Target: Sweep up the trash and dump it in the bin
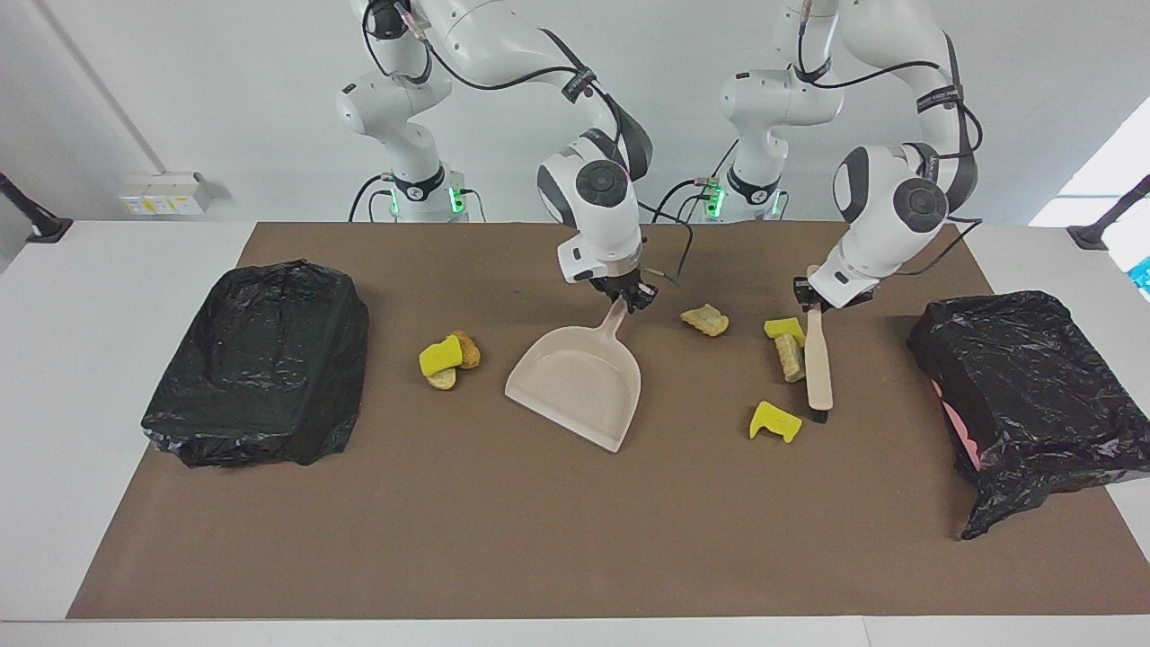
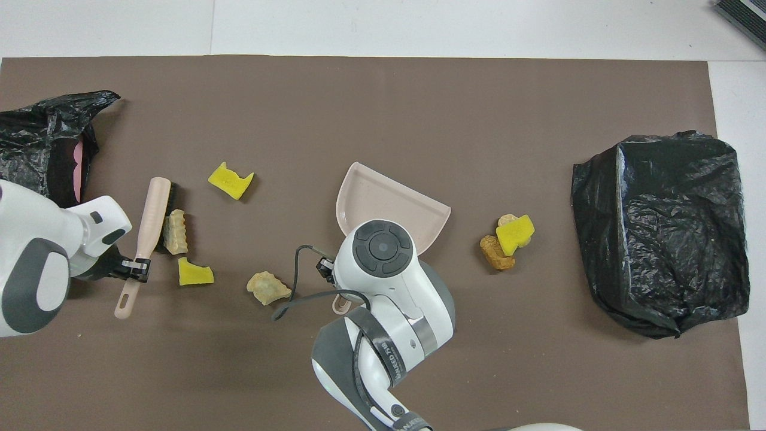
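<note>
left gripper (image 1: 816, 301) jaws clamp brush (image 1: 818, 364), trash (image 1: 790, 356) beside its bristles toward dustpan (image 1: 575, 385), whose handle right gripper (image 1: 632, 299) jaws grip.

A mat (image 1: 539, 521) covers the table (image 1: 90, 359). A bin (image 1: 260, 359) sits at the right arm's end of it, another bin (image 1: 1024, 386) at the left arm's end. The dustpan (image 1: 579, 382) lies mid-mat, its handle toward the robots. Three scraps (image 1: 447, 358) huddle touching between the dustpan and the right arm's bin. Toward the left arm's end lies the brush (image 1: 817, 359); one scrap (image 1: 790, 356) touches its side, another (image 1: 784, 328) lies just nearer the robots, a third (image 1: 774, 420) farther out. One scrap (image 1: 705, 319) lies near the dustpan's handle.
</note>
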Action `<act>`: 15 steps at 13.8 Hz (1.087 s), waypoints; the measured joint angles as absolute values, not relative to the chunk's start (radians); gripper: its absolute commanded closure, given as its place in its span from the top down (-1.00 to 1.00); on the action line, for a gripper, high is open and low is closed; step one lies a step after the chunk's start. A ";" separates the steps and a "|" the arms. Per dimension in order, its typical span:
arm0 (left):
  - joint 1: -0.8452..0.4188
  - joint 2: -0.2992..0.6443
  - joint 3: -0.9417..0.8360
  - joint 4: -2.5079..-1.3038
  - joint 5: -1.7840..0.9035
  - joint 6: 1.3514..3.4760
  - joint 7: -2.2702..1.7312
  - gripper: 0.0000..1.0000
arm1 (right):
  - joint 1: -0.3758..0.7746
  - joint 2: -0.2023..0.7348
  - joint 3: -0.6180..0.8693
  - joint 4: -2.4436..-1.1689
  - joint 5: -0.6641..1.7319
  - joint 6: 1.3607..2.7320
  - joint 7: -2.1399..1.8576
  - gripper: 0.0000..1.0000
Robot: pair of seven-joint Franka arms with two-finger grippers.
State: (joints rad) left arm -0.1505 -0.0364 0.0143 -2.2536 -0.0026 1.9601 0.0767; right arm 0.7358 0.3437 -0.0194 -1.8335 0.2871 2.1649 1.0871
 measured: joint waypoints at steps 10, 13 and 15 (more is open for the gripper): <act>-0.208 -0.098 0.047 -2.163 -0.021 1.834 0.152 -1.00 | 0.663 0.105 -0.036 -1.942 0.187 1.928 0.304 -1.00; -0.156 -0.080 0.050 -2.152 0.000 1.899 0.223 -1.00 | 0.662 0.051 -0.030 -2.019 0.119 1.907 0.047 -1.00; -0.150 -0.027 0.050 -2.142 0.041 1.967 0.234 -1.00 | 0.661 0.039 -0.031 -2.056 0.114 1.907 -0.179 -1.00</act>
